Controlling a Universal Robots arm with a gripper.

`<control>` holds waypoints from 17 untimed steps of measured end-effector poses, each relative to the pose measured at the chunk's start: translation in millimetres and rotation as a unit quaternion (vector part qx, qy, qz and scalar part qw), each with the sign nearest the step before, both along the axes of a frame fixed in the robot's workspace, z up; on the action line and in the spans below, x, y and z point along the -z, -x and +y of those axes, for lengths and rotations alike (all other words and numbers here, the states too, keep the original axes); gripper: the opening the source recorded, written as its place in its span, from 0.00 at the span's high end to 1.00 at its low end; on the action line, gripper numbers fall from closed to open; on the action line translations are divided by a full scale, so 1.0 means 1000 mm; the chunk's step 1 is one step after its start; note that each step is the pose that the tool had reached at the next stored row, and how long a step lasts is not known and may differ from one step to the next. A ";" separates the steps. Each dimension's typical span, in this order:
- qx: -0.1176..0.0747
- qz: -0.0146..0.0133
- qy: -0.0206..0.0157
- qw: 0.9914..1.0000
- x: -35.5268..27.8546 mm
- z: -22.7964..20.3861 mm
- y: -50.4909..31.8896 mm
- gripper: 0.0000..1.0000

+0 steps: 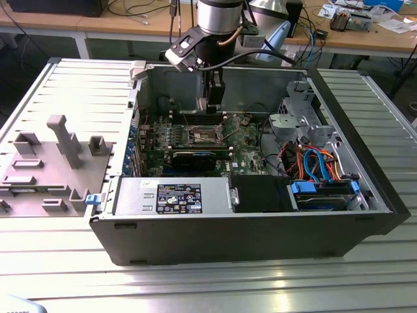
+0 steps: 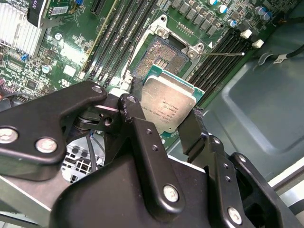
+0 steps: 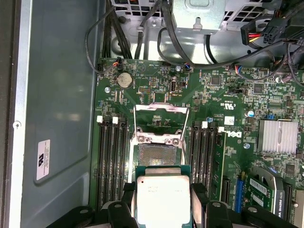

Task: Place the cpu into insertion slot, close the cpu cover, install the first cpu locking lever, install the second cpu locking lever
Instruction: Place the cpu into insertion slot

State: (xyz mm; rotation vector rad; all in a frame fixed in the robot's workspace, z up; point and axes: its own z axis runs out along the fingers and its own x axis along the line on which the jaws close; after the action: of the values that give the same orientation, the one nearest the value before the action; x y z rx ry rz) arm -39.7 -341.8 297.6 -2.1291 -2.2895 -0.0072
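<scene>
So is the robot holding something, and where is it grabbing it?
Yes. The tool holds the cpu, pinching it by two opposite side edges. It is not yet in the insertion slot.

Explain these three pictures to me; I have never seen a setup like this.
A robot arm reaches into an open computer case lying on a metal table. The exterior view looks on from outside; both wrist views come from cameras riding on the arm, looking down at the green circuit board. The gripper is shut on a small square silver chip, held close to the empty dark socket. The socket's thin metal cover stands open.
</scene>
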 end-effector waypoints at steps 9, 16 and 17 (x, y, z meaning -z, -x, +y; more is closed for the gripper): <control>0.000 0.000 0.000 1.000 0.0051 0.0000 0.0000 0.45; 0.000 0.000 0.000 1.000 0.0077 0.0000 0.0000 0.45; 0.000 0.000 0.000 1.000 0.0141 0.0000 0.0000 0.45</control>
State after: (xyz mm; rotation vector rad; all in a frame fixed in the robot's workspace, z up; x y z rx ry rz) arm -39.7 -341.8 283.5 -2.1291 -2.2895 -0.0071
